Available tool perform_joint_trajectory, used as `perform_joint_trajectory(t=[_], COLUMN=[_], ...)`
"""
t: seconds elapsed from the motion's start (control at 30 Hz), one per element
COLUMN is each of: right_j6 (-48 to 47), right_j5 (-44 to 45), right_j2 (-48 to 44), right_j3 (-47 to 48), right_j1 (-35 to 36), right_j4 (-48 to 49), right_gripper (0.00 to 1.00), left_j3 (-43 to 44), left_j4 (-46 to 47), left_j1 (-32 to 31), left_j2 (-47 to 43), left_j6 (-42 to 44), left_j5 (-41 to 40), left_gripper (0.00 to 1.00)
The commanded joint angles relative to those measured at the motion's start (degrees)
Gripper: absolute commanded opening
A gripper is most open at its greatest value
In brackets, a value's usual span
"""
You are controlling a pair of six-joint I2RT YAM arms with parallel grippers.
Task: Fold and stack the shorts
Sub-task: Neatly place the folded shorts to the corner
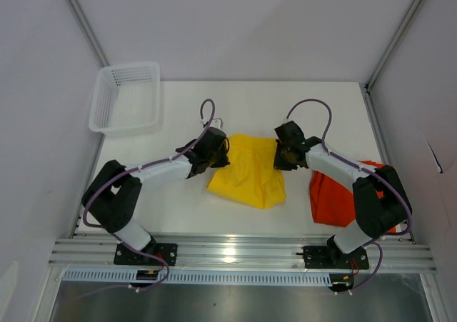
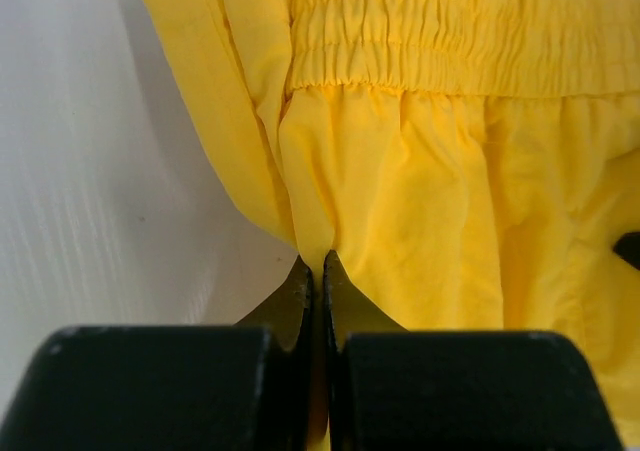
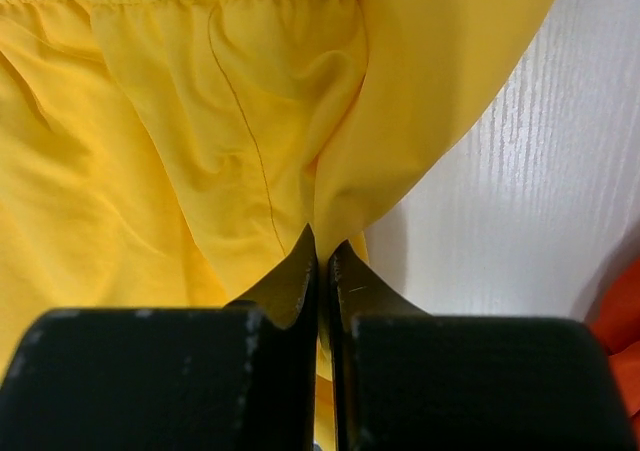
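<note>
At the middle of the table (image 1: pixel 285 108), seen from above, the yellow shorts (image 1: pixel 250 175) were held spread out between the grippers, with a point of fabric hanging toward 6 o'clock. I had the left gripper (image 1: pixel 220 148) at the garment's 10 o'clock corner and the right gripper (image 1: pixel 278 154) at its 2 o'clock corner.

Left wrist view: jaws were pinched tight together with a thin fold of yellow cloth caught between the tips, so it was gripping the shorts. The gathered elastic waistband (image 2: pixel 450 41) ran across the 12 o'clock side of that view, and bare white table showed at 9 o'clock.

Right wrist view: same story. Jaws were closed down on a fold of yellow fabric, with no gap between them. A seam line ran down the cloth toward the tips. White table was at 3 o'clock, and a sliver of orange showed at the 4 o'clock edge.

The orange-red shorts (image 1: pixel 332 193) lay flat at about 4 o'clock from the yellow pair, near it but not touching as far as I could tell, partly hidden under the right arm. Neither gripper was on it.

A white mesh basket (image 1: pixel 125 97) stood at the table's 10 o'clock corner, well apart from both garments.
</note>
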Motion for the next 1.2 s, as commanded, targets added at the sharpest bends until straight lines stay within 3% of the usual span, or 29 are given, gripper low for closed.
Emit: perform_joint_trajectory(t=[0.0,0.4,0.67,1.17], right_j6=[2.06,1.63,1.1,1.98], right_j5=[-1.62,-3.39,0.3,8.83], right_j2=[-0.11,-0.9,-3.53,-27.77], right_j3=[3.37,8.29,9.88,7.33], right_j1=[0.85,4.54,3.31,-11.09], right_j4=[0.91,0.65,-5.41,-21.92], right_gripper=[0.0,0.0,0.0,0.0], left_j3=[1.51,5.19,9.05,26.1], left_j4=[1.05,1.76,0.7,-0.17], left_j1=[-2.08,-9.55,-12.28,-25.63], left_j2=[-4.18,-1.63,-1.37,8.9], left_j6=[-1.39,-1.65,-2.09,-4.47], left_j5=[-3.44,-7.13,-7.49,-8.72], left_gripper=[0.0,0.0,0.0,0.0])
